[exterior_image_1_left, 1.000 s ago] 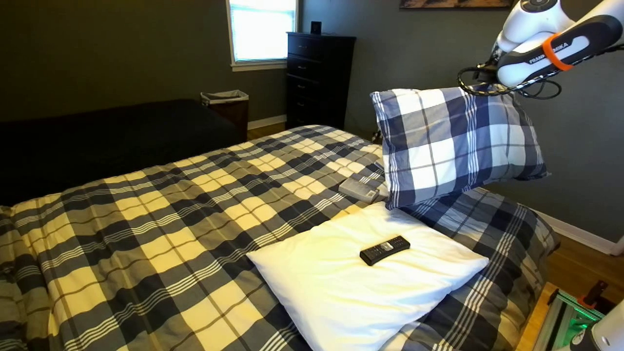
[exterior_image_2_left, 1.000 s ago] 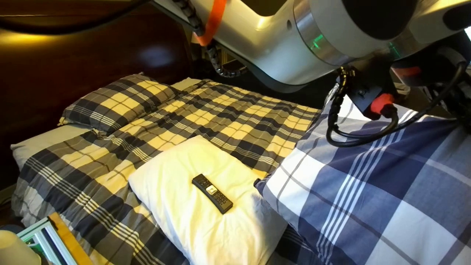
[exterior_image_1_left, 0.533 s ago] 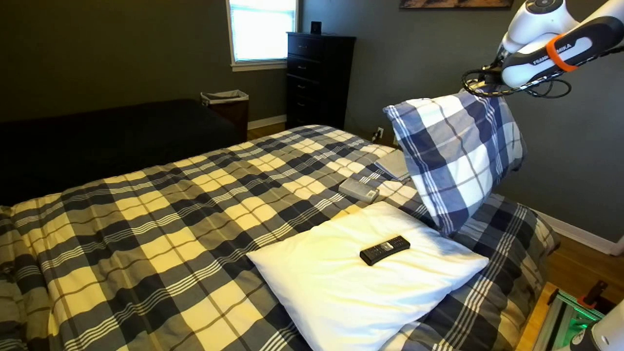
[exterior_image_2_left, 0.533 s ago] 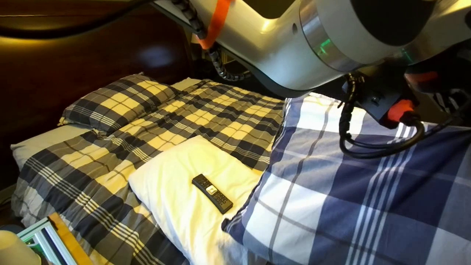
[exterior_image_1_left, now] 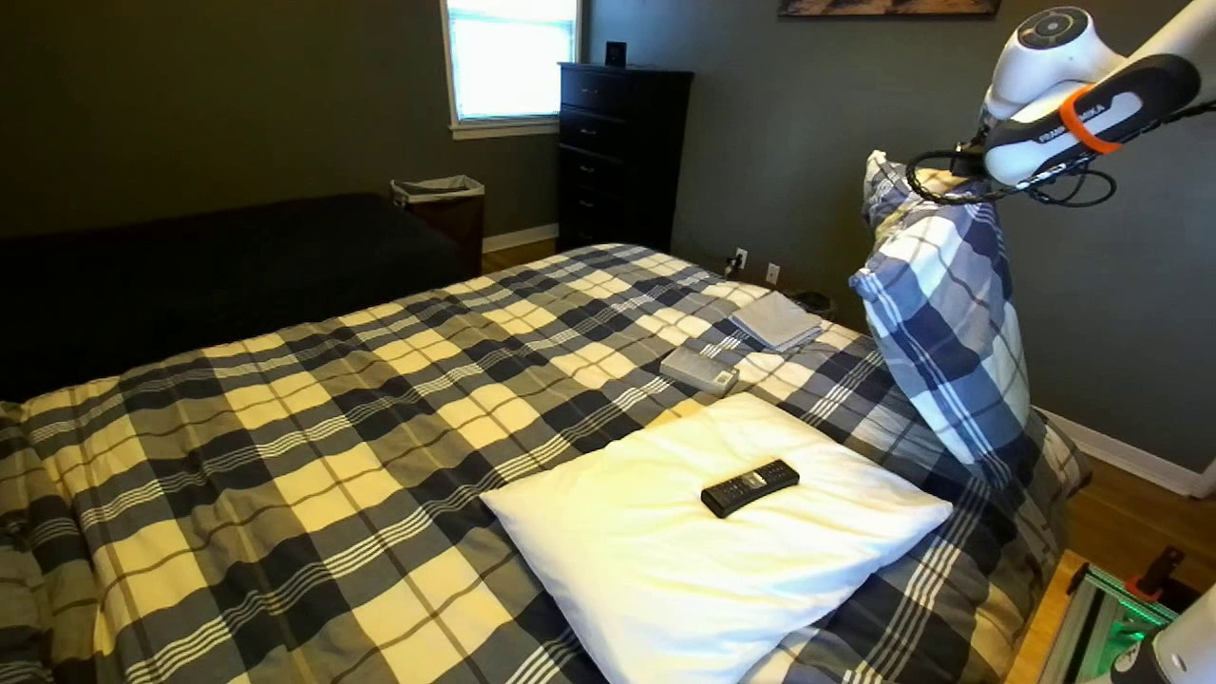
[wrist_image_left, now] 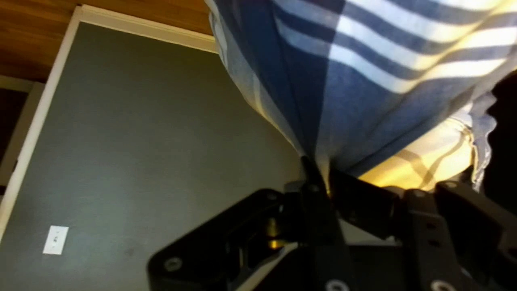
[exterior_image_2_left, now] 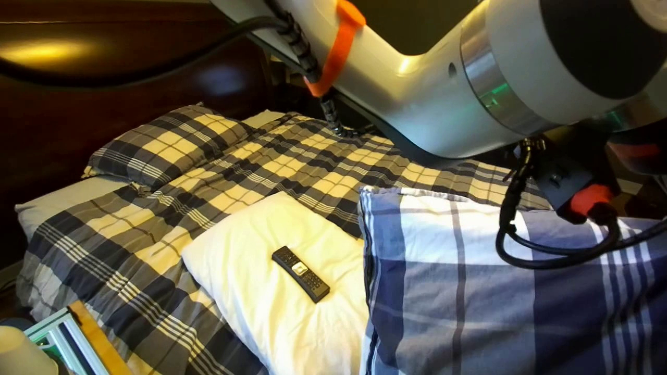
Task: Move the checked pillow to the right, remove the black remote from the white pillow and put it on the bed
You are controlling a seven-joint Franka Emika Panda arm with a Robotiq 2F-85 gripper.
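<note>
Remote (exterior_image_1_left: 750, 488) on the lower pillow (exterior_image_1_left: 646, 560), lower pillow on the bed (exterior_image_1_left: 304, 465).
The upper pillow (exterior_image_1_left: 950, 332) hangs from the end effector (wrist_image_left: 321, 171), right of the lower pillow in both exterior views. In an exterior view a box (exterior_image_1_left: 699, 370) lies on the bed just behind the lower pillow; beyond the bed stands a dresser (exterior_image_1_left: 619, 161), with a bin (exterior_image_1_left: 461, 228) to its left. In an exterior view a third pillow (exterior_image_2_left: 169, 146) lies on the bed before the headboard (exterior_image_2_left: 219, 83).

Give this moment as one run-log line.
pincer: shut on checked pillow | black remote: on white pillow | transfer to bed: not done
</note>
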